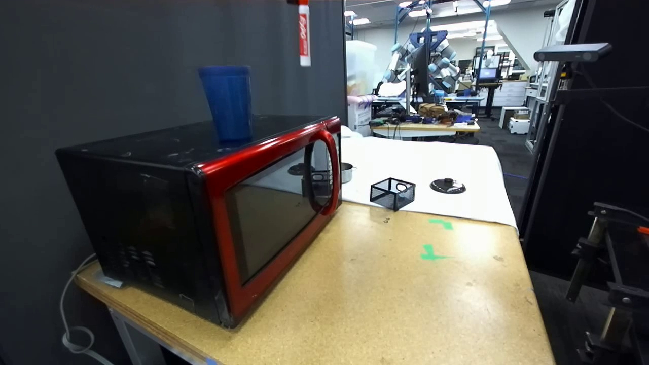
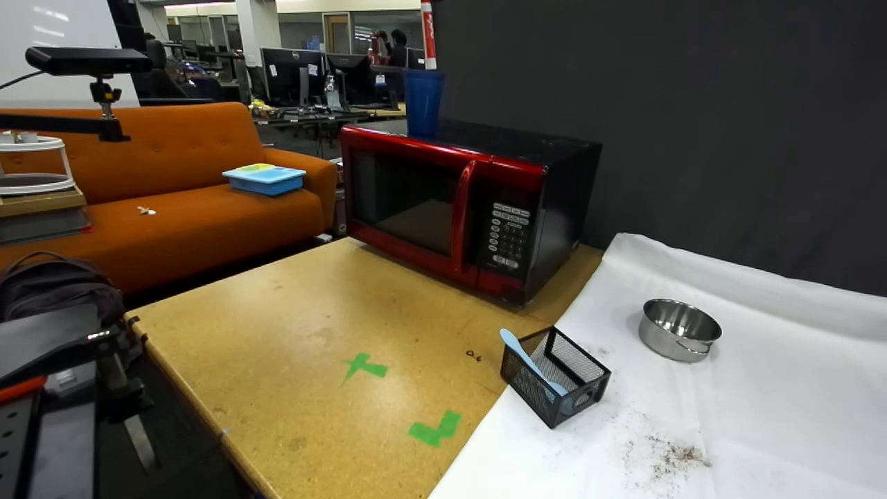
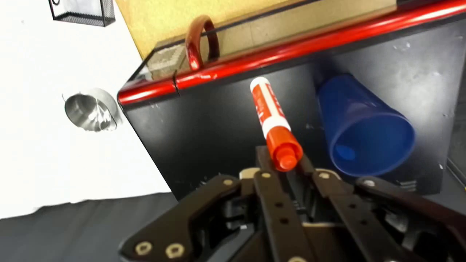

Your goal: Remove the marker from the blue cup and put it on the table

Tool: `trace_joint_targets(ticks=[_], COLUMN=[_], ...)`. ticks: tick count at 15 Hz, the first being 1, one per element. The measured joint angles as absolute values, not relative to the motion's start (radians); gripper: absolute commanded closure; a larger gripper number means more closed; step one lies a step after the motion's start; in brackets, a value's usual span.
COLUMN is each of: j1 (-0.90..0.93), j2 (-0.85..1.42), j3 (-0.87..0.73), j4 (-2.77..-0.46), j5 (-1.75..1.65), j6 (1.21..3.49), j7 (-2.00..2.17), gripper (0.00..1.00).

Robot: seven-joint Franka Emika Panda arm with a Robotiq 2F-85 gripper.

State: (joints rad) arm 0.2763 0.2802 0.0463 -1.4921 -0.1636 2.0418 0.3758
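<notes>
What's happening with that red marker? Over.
End effector closed on marker. Marker out of blue cup, above microwave. Microwave possibly blocks straight drop to table.

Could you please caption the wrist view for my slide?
Claw holding marker clear of the blue cup on the microwave.

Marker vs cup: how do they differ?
Color: the marker is red and white, the cup blue. Shape: the marker is a slim stick, the cup a wider, open-topped tumbler. Support: the marker is held up by the pincer, the cup stands on the microwave. Shared: neither rests directly on the table.
</notes>
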Motion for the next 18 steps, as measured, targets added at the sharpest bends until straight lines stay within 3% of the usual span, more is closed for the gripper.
trace_joint_targets(ticks=[11, 18], j1=[0.134, 0.134], j2=[0.074, 0.083], j3=[0.051, 0.087], j4=[-2.22, -2.384], j5=[0.143, 0.332], j6=[2.392, 2.468], j7=[0.143, -0.046], gripper=[0.96, 0.96])
